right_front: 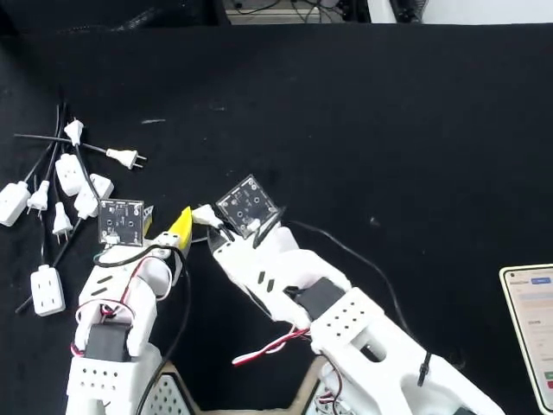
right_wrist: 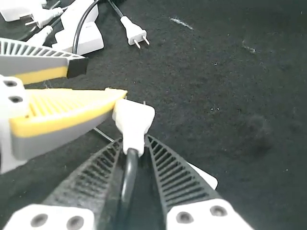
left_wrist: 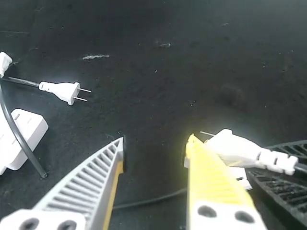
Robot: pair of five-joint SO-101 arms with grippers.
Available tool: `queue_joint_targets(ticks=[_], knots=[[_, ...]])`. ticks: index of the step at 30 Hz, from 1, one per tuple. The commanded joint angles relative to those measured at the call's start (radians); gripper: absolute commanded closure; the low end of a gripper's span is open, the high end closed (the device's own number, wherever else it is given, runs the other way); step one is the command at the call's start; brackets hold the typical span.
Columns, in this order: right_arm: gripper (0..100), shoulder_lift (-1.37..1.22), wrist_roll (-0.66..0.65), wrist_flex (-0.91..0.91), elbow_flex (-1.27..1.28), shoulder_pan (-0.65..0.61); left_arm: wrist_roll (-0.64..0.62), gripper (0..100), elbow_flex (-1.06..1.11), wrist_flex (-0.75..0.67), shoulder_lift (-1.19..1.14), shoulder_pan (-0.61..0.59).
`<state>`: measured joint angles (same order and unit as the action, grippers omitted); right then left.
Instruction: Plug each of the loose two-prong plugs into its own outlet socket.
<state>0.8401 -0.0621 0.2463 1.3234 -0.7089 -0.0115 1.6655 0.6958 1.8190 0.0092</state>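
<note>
My right gripper (right_wrist: 134,141), with black fingers, is shut on a white two-prong plug (right_wrist: 133,120) and its black cable; the high view has this plug (right_front: 205,215) just left of the table's middle. My left gripper (left_wrist: 153,143) stands open beside it with nothing between its fingers. Its yellow finger (right_wrist: 67,117) touches the side of the held plug (left_wrist: 240,149). One loose plug (right_front: 126,157) lies alone at the left (left_wrist: 62,91). Further plugs and white outlet sockets (right_front: 69,175) lie tangled at the far left.
Another white socket (right_front: 47,290) lies near the left front edge. Black cables (right_front: 52,143) run through the pile. A phone-like screen (right_front: 531,333) sits at the right edge. A small white piece (right_wrist: 205,178) lies under my right gripper. The black table (right_front: 389,130) spreads wide behind.
</note>
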Motion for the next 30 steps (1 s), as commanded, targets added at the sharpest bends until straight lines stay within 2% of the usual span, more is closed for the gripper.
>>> queue_joint_targets(ticks=[1,5,12,17,24,27,30], knots=[[98.8,0.044,-0.095,-0.005,-0.015,0.002,0.012,78,-0.012,-0.005,0.003,0.002],[98.8,0.045,-0.169,0.147,-0.061,0.097,0.012,78,-0.008,-0.003,0.003,0.002],[98.8,0.045,-0.319,0.577,-0.328,0.244,0.012,78,-0.005,-0.005,0.003,0.002],[98.8,0.045,-0.47,0.776,-0.515,0.419,0.012,78,-0.005,-0.003,0.003,0.002],[98.8,0.038,-0.663,0.947,-0.757,0.624,0.012,78,-0.005,-0.003,0.003,0.002],[98.8,0.036,-0.724,1.011,-0.802,0.655,0.012,78,-0.005,-0.003,0.003,0.002],[98.8,0.039,-0.753,1.049,-0.711,0.657,0.012,78,-0.004,-0.002,0.003,0.002]])
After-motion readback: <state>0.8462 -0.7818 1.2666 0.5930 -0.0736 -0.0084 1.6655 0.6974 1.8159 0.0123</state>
